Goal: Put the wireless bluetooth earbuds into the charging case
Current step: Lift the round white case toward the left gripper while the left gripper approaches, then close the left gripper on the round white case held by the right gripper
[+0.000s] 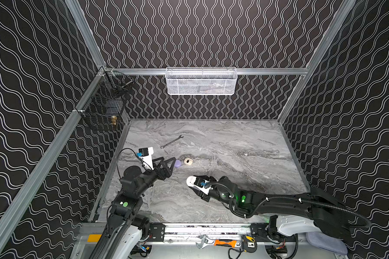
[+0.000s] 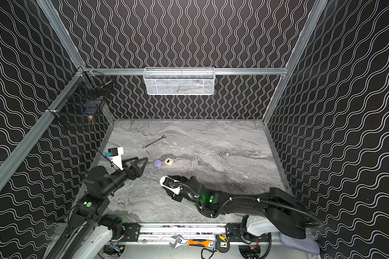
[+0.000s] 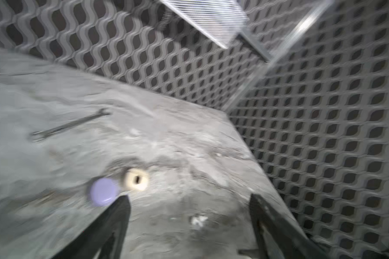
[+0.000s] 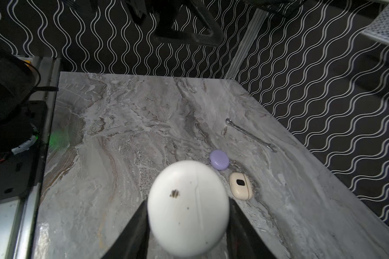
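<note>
The right end effector clamps a closed white charging case between its two fingers, lifted off the grey marbled tabletop. The case's shell bears a brown smudge and a thin seam line. That arm reaches in low from the front right, its forearm nearly level and its wrist pointing towards the middle. Beyond the held case a lilac case and a cream case with a dark oval mark lie just beside each other. The left end effector stands wide with nothing between its fingers, high above the tabletop, at the end of a bent arm. A combination wrench lies farther back. A pale speck to the right is too small to identify.
</note>
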{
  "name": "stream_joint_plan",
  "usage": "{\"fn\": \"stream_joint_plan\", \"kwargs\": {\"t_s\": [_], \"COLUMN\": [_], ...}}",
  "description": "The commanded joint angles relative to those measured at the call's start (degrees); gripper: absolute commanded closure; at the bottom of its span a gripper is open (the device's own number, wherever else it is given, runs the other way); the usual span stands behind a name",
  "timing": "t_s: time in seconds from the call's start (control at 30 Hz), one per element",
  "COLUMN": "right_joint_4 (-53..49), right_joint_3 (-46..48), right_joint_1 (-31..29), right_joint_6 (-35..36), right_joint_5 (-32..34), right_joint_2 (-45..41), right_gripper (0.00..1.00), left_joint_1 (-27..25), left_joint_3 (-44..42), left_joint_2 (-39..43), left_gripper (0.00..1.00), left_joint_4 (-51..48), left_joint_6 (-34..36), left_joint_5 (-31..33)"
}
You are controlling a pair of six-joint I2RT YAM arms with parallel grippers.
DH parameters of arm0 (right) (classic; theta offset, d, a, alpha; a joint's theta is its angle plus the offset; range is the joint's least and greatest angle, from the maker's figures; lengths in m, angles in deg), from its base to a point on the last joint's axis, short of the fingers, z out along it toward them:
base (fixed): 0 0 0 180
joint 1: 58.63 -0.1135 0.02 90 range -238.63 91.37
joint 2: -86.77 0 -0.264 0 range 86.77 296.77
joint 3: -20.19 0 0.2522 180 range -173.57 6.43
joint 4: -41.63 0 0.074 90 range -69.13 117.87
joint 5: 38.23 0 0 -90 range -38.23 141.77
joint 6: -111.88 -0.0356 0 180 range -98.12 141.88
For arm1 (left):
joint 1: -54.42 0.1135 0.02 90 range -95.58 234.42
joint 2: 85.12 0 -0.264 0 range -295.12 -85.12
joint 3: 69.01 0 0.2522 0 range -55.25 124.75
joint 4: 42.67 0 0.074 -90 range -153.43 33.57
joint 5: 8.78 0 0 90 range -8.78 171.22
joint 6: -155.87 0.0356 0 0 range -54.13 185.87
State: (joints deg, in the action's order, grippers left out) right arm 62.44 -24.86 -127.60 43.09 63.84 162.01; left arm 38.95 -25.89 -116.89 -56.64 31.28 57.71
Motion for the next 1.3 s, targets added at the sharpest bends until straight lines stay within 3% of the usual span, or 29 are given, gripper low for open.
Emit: {"fn": "stream_joint_plan", "kwargs": {"t_s": [0.0, 0.1, 0.27, 0.4, 0.73, 1.0, 1.27], "right_joint_4": [12.08, 22.06, 22.68, 24.45, 27.93, 26.25, 25.26], "right_joint_3": [4.75, 8.44, 9.09, 9.36, 12.19, 13.34, 13.84], "right_joint_1": [0.33, 0.41, 2.79, 3.97, 3.94, 3.93, 3.84], "right_joint_6": [6.06, 10.21, 10.69, 11.51, 11.21, 8.70, 7.70], "right_joint_5": [5.98, 11.61, 10.10, 10.65, 8.60, 2.43, -0.58], "right_joint_2": [-0.45, 0.54, 0.41, 0.86, -2.80, -6.07, -8.13], "right_gripper": [0.72, 0.77, 0.78, 0.80, 0.80, 0.77, 0.78], "left_joint_1": [-0.41, -2.47, -9.47, -13.80, -27.40, -32.08, -32.61], "left_joint_3": [0.41, 1.31, 5.13, 4.91, 6.65, 7.96, 8.25], "left_joint_2": [-2.43, -4.22, -5.74, -9.44, -13.84, -16.58, -14.42], "left_gripper": [0.20, 0.23, 0.27, 0.34, 0.35, 0.38, 0.42], "left_joint_4": [6.18, 2.00, -6.77, -4.86, -6.38, -7.03, -8.49], "left_joint_6": [-3.60, -0.81, 6.46, 8.65, 14.88, 16.59, 16.35], "left_joint_5": [-14.30, -15.19, -11.43, -11.05, 0.11, 4.73, 6.98]}}
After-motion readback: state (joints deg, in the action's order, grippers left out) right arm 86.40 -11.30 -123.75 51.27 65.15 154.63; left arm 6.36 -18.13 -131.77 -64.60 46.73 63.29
